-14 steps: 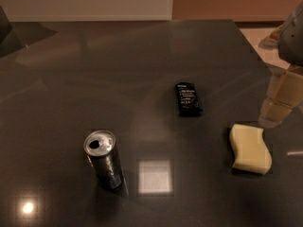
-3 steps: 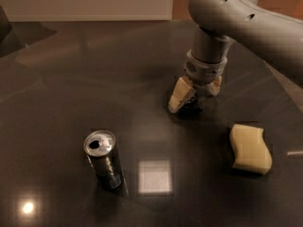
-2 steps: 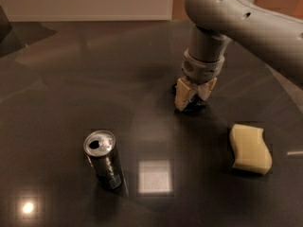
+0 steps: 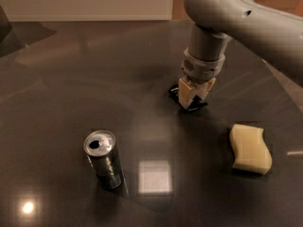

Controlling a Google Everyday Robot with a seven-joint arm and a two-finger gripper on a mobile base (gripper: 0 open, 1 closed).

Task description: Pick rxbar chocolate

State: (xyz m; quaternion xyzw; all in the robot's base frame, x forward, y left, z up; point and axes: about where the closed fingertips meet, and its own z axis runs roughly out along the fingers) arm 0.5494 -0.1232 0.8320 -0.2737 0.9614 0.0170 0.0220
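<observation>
Toward the far right part of the dark glossy table [image 4: 57, 79], the gripper [image 4: 193, 98] is pointing straight down and reaching the surface. Its grey arm [image 4: 246, 22] is entering from the upper right corner of the view and crossing above the right edge of the table. The cream-coloured fingers [image 4: 185, 91] are standing narrow, close together, and are gripping the rxbar chocolate [image 4: 174, 91] between them. The bar is lying flat on the table, roughly midway between the far edge and the near edge and to the right of centre. Only its black wrapper ends are showing, one protruding to the left of the fingers and one below them; the lettering cannot be read.

A silver drink can [image 4: 104, 160] is standing upright toward the near left corner, well apart from the gripper, with its opened top facing up. A pale yellow wavy sponge [image 4: 250, 149] is lying flat near the right edge, nearer to the viewer than the gripper and apart from it. A square light reflection [image 4: 155, 176] is showing on the table just right of the can.
</observation>
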